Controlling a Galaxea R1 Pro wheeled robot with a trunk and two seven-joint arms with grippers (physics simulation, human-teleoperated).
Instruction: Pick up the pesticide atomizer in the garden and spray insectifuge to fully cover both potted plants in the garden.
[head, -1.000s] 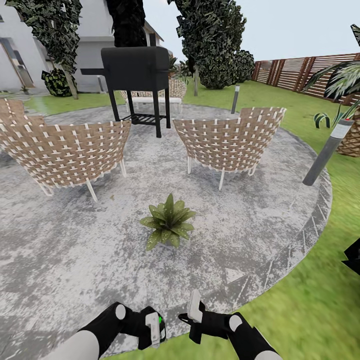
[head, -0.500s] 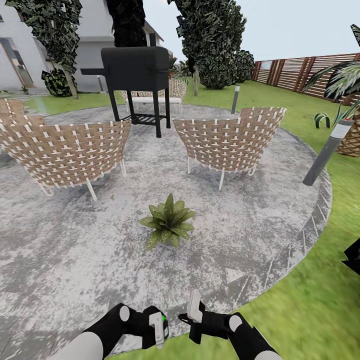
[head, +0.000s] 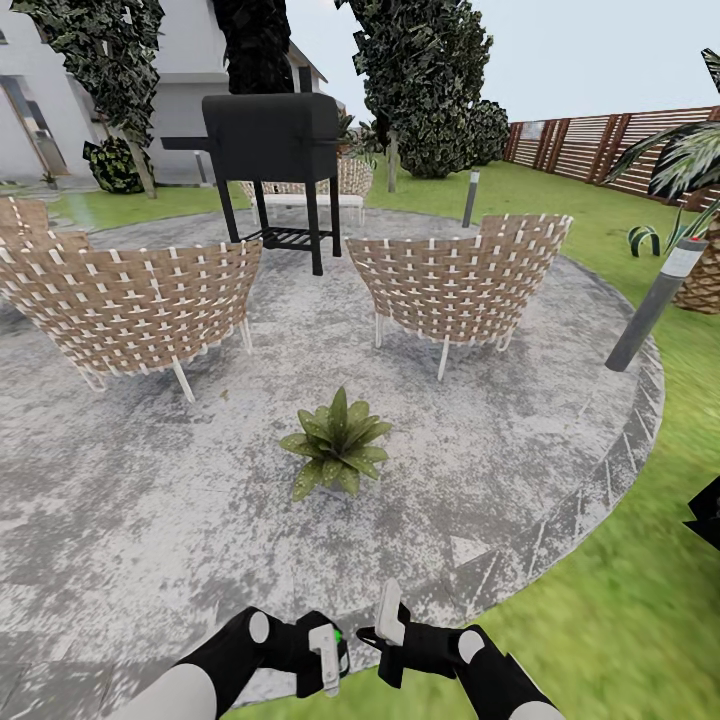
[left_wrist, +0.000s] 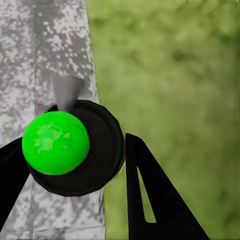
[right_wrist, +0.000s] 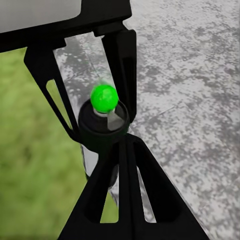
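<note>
The left gripper (head: 322, 662) is clamped around the pesticide atomizer (head: 335, 640), a small pale bottle with a black round cap and a bright green ball on top. In the left wrist view, the 2 black fingers (left_wrist: 150, 190) sit on either side of the cap, and the green ball stands between them. The right gripper (head: 388, 622) is just beside it, at 3 o'clock of the left one. In the right wrist view its 2 black fingertips (right_wrist: 122, 150) are pressed together with nothing between them, and they point at the bottle.

Both grippers hover low over the near edge of the round grey speckled paved patio (head: 150, 500), where it meets the green lawn (head: 620, 620). One potted plant (head: 337, 443), a low rosette of pointed green leaves, stands on the paving at 12 o'clock of the grippers, well apart from them.

A brown woven wicker chair (head: 130, 300) stands at 10 o'clock of the plant, and a 2nd wicker chair (head: 460, 280) at 1 o'clock. A black box-shaped grill on legs (head: 272, 140) is behind them at 12 o'clock. A tilted grey post lamp (head: 655, 300) rises at 3 o'clock, and a brown slatted wooden fence (head: 600, 145) runs at 2 o'clock.
</note>
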